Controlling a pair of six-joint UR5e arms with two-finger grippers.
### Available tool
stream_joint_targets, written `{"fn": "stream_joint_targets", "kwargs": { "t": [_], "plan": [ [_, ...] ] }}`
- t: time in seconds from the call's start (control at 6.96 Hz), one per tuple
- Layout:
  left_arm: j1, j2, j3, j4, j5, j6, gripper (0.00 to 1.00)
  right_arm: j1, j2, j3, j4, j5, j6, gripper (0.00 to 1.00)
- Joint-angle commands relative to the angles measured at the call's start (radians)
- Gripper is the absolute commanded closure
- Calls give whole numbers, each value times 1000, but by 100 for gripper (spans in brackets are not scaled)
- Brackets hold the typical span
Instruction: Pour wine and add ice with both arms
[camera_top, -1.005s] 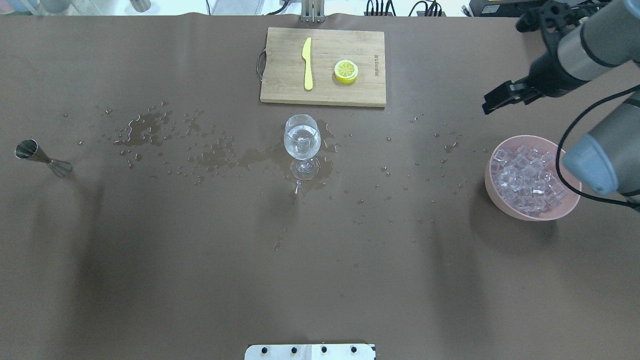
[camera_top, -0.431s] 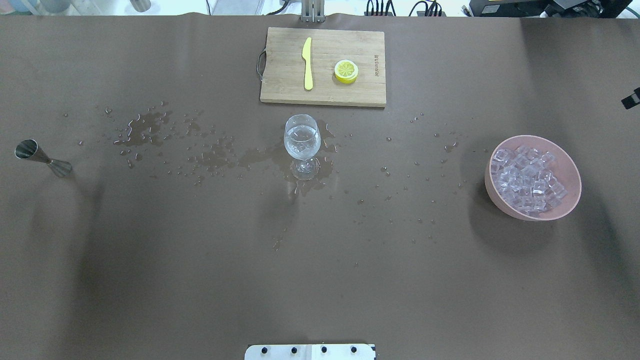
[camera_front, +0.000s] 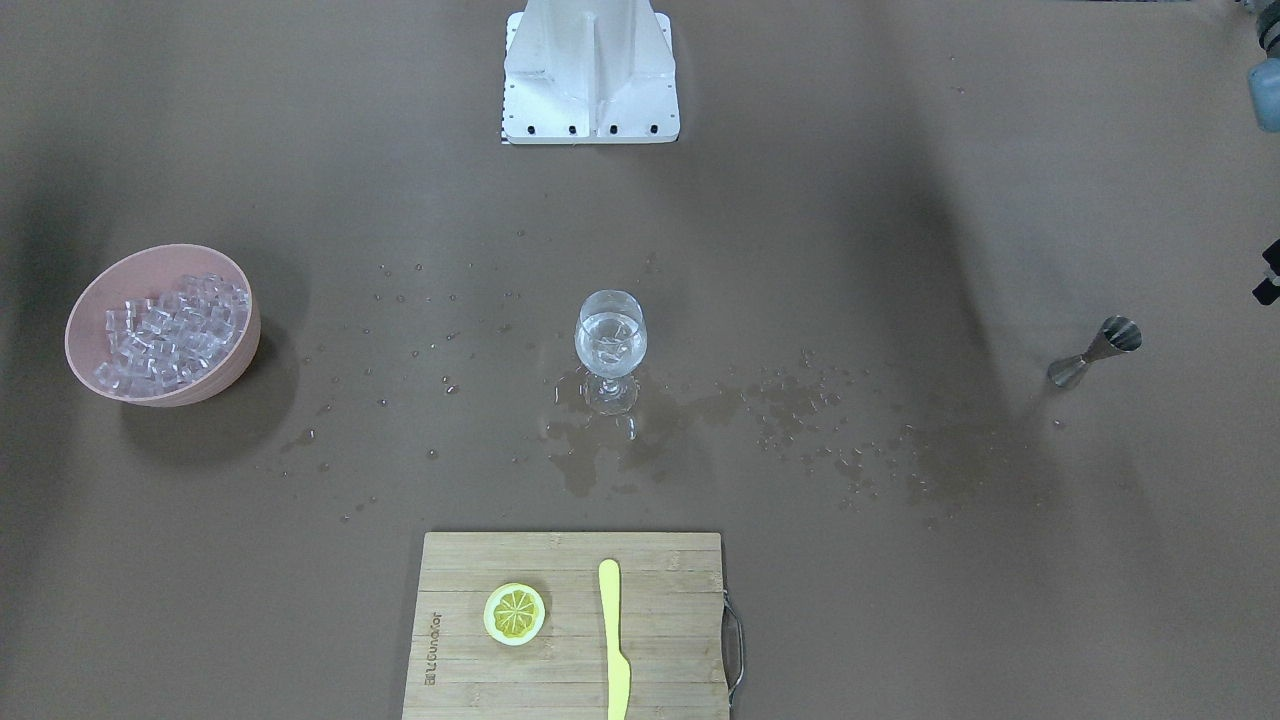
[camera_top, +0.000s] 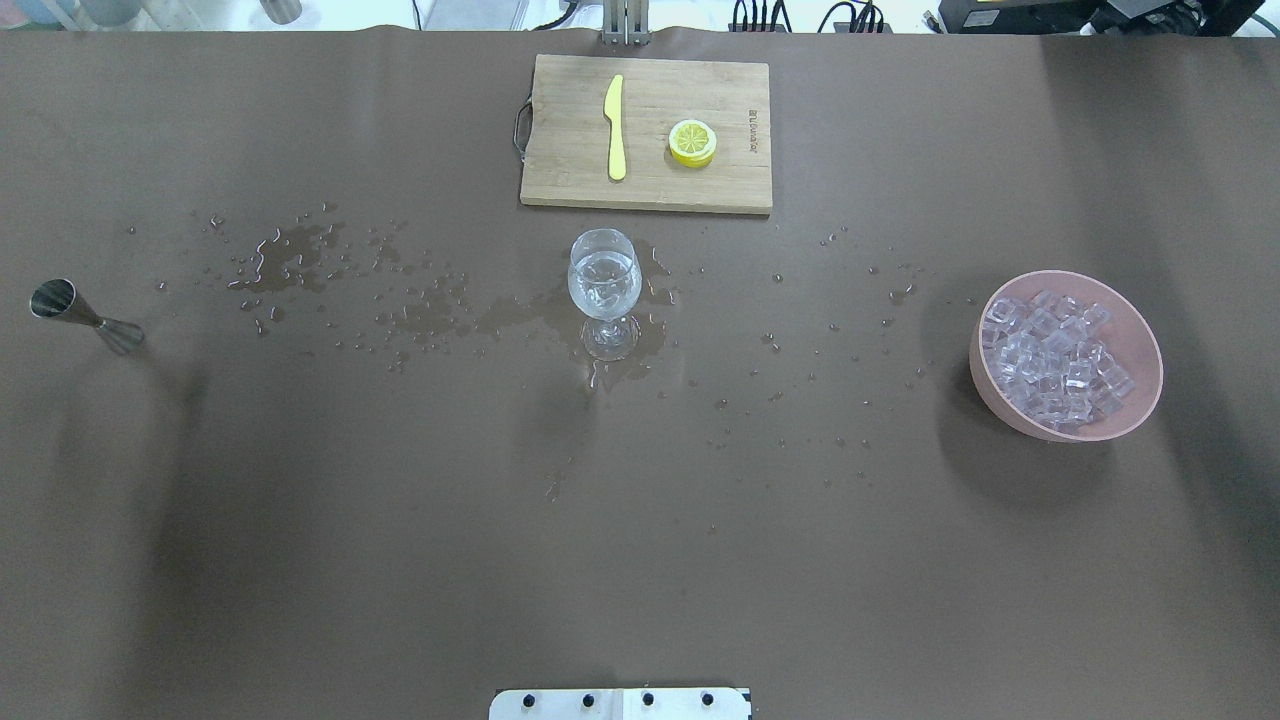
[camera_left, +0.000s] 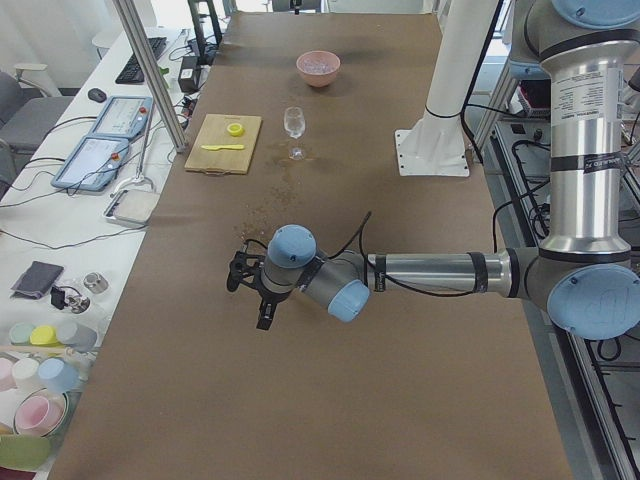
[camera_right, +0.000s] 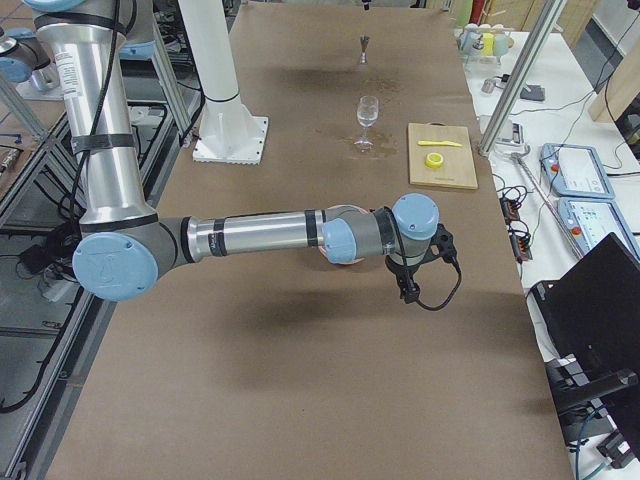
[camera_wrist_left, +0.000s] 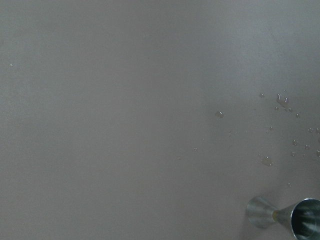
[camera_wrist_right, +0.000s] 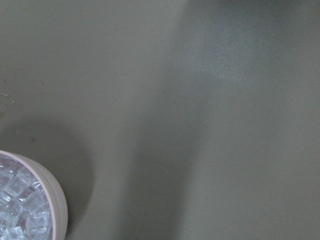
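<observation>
**A:** Start at the robot's side. What are the arms doing?

**B:** Each lies stretched out low toward its own end of the table. The left gripper (camera_left: 252, 295) hangs over bare cloth just outside the jigger (camera_top: 85, 315), the right gripper (camera_right: 412, 280) outside the pink bowl (camera_top: 1000, 410). Both stand wide open (only the side views catch them), and I make out nothing held.

**A:** Each beside its own tool, then?

**B:** So I judge. The ice (camera_top: 1055, 360) is heaped in the bowl, and the wine glass (camera_top: 604, 280) stands midway, where both arms can reach it. The wine (camera_top: 603, 290) sits in it, with spilled drops (camera_top: 290, 255) around its foot and trailing leftward.

**A:** And beyond?

**B:** The cutting board (camera_top: 690, 185), with the knife (camera_top: 615, 125) and lemon slice (camera_top: 692, 141), lies apart from the pouring.
</observation>
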Motion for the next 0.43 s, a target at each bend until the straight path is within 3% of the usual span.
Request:
{"fn": "stream_joint_targets", "kwargs": {
  "t": [0.0, 0.14, 0.29],
  "plan": [
    [0, -12, -7, -10, -6, -3, 1, 19, -29, 21, 5, 2, -9, 0],
    [0, -17, -23, -17, -6, 6, 1, 19, -27, 10, 3, 15, -9, 0],
    [0, -20, -19, -14, 2, 5, 1, 19, -29, 7, 8, 113, -15, 0]
  ]
}}
